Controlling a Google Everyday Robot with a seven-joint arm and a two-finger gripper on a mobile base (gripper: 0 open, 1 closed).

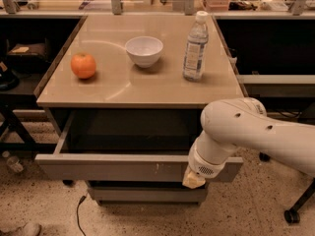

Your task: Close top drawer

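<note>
The top drawer (pixel 113 167) is a wide, shallow grey drawer under the tan tabletop. It stands pulled out, its dark inside open to view and its flat front bearing small pale scratches. My gripper (pixel 193 180) is at the right part of the drawer front, at its lower edge. Its pale fingers show below my white wrist and forearm (pixel 246 132), which reach in from the right.
On the tabletop (pixel 147 87) stand an orange (pixel 83 65), a white bowl (pixel 143 50) and a clear water bottle (pixel 195 45). A narrower grey drawer front (pixel 147 194) sits below the top drawer. Dark shelving flanks the table; a caster (pixel 291 215) is at right.
</note>
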